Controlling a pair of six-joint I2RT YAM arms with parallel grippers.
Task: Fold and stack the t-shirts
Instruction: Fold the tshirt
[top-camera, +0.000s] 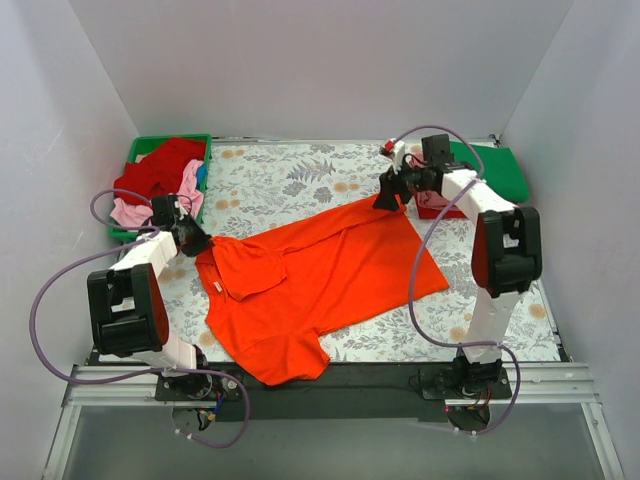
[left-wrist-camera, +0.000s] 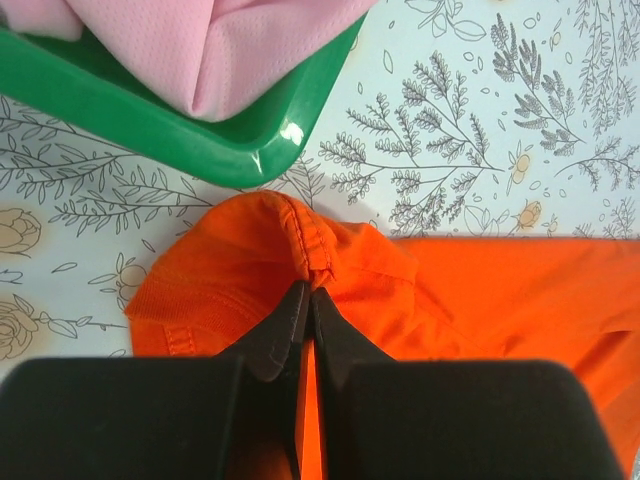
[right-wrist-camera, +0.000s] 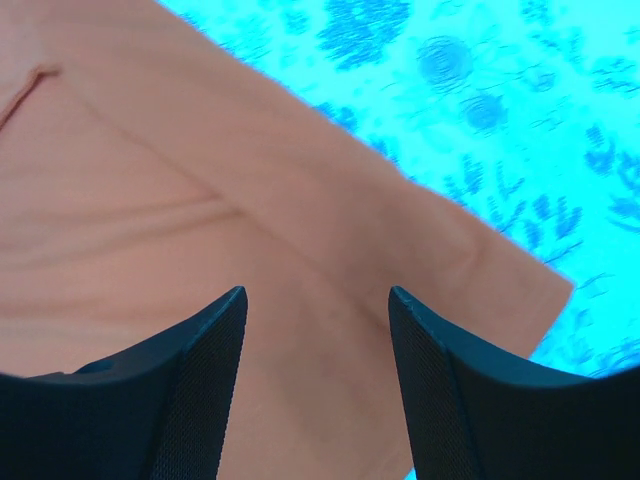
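Pinching a fold of the single orange t-shirt (top-camera: 320, 285), the left pincer (left-wrist-camera: 308, 300) has its two fingers pressed together on a seamed ridge of cloth at the shirt's shoulder end. Orange cloth is bunched on both sides of the tips. Just beyond those tips and a little to their left, one green tray (left-wrist-camera: 200, 140) sits on the bench (left-wrist-camera: 480, 110); its corner is near the pinched fold but apart from it. Over the tray's rim spills light pink cloth (left-wrist-camera: 230, 50), and from above a red t-shirt (top-camera: 165, 165) is heaped behind it in the same tray. With a bit of blue, that makes three colours of cloth there; how many shirts they make up I cannot tell.

The right pincer (right-wrist-camera: 318, 295) is spread, its two fingers wide apart over the far hem corner of the orange shirt. Cloth shows under and between both fingers; whether they touch it cannot be told. In that wrist view the colours are off: the shirt reads pale peach and the bench bright blue.

The orange shirt lies mostly flat on the bench between the two pincers, running slantwise from one to the other, with a flap folded over near the left pincer. To the outer side of the right pincer lies one green t-shirt (top-camera: 500, 172), and a red tray (top-camera: 437, 208) shows beneath that arm.
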